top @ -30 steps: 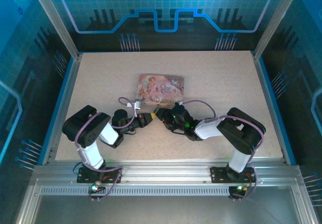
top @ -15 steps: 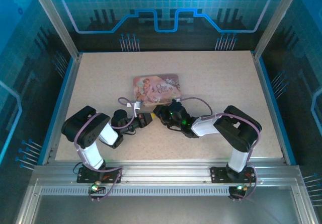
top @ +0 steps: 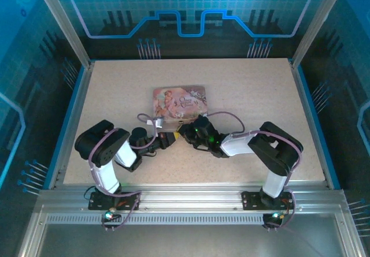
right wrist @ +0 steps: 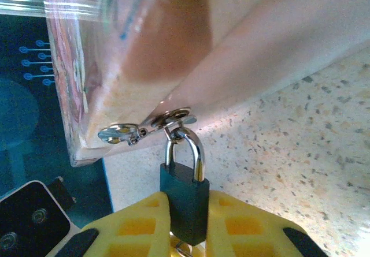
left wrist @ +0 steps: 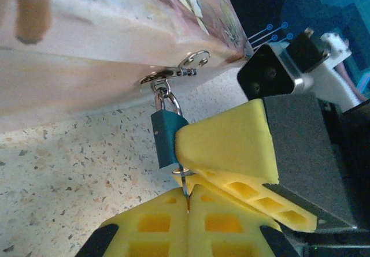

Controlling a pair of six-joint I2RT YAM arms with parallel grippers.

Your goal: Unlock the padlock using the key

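The padlock (right wrist: 185,202), dark blue with a silvery shackle, hangs from the hasp of the pink tin (top: 179,102). My right gripper (right wrist: 186,206) is shut on the padlock's body, one yellow finger against each side. In the left wrist view the padlock (left wrist: 165,138) stands upright beside the right gripper's fingers (left wrist: 228,141). The key (left wrist: 185,183), a thin grey blade, runs up into the bottom of the padlock. My left gripper (left wrist: 188,196) is shut on the key's lower end. From above, both grippers meet at the tin's front edge (top: 176,134).
The tin lies flat on the speckled table (top: 248,89), its front side close above both grippers. The hasp's metal loops (right wrist: 147,127) stick out from the tin's front side. Blue walls (top: 78,101) and aluminium posts bound the table.
My right gripper has closed onto the padlock. The tin has slid a little to the left, and both arms shifted slightly with it. The left gripper stayed shut.
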